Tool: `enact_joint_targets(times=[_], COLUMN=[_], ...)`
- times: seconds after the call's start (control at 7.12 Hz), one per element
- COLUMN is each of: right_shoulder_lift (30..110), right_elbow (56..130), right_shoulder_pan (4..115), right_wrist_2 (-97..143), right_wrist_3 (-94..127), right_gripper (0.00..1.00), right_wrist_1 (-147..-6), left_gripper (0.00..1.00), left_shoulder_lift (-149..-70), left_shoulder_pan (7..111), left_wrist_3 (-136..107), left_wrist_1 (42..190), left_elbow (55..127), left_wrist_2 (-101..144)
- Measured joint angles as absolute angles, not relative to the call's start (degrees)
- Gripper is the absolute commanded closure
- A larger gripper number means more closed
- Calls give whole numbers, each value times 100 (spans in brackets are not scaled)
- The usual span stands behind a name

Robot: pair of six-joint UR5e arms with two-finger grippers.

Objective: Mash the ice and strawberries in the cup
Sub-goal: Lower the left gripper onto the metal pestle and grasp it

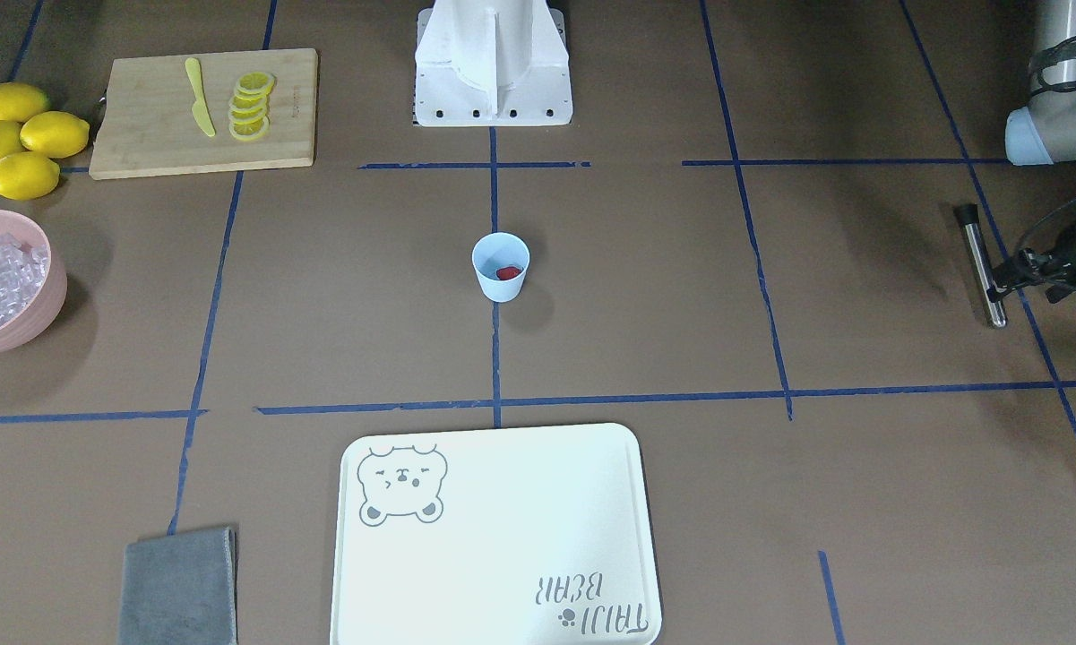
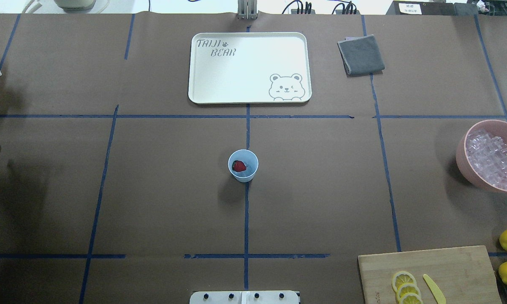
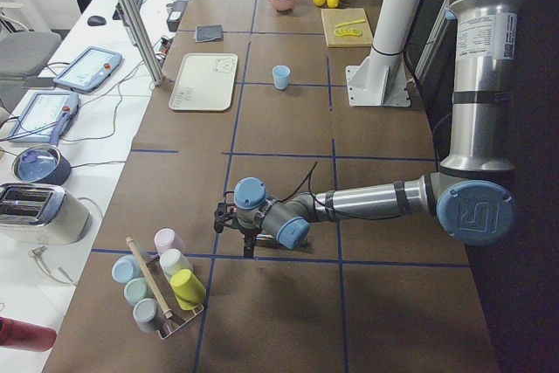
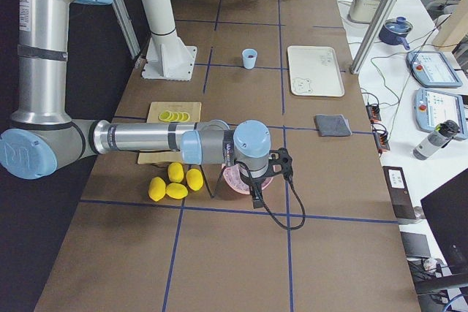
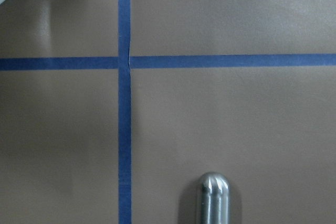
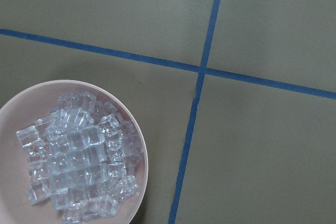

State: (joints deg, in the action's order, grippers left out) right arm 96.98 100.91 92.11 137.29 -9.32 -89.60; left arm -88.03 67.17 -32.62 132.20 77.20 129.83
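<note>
Front-on, the small pale-blue plastic cup (image 1: pixel 500 266) is seen well apart, at nine o'clock of the left hand (image 1: pixel 1017 269), which is open.

strawberry (image 2: pixel 238 166) in cup (image 2: pixel 245 177), ice (image 2: pixel 494 158) in bowl (image 2: pixel 462 157), tray (image 2: pixel 249 67) beyond cup

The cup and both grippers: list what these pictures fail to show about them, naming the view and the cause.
1. The cup: in the overhead view, any ice beside the strawberry is too small to confirm.
2. The left gripper: the front view's edge cuts it off, though the left side view shows it open.
3. The right gripper: it shows only in the right side view, where its jaws are open.
</note>
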Motion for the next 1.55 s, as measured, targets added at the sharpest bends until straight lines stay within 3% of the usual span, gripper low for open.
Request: enact_joint_targets(times=[1.12,1.55], right_shoulder_lift=[9698,9695], right_elbow=[10090,10093], right_shoulder_pan=[9211,9211], right_wrist_2=[13736,13739], right_wrist_3=[-938,-934], right_gripper=[1,1], right_wrist_1=[-8963,-8960], left_gripper=[1,41], left_shoulder_lift=[-8719,-8709], left_shoulder_pan=[6364,6329], left_wrist_3=[-3252,-3230], left_wrist_1=[13228,13229], left_elbow=[7717,7717], left_wrist_2=[12964,12964])
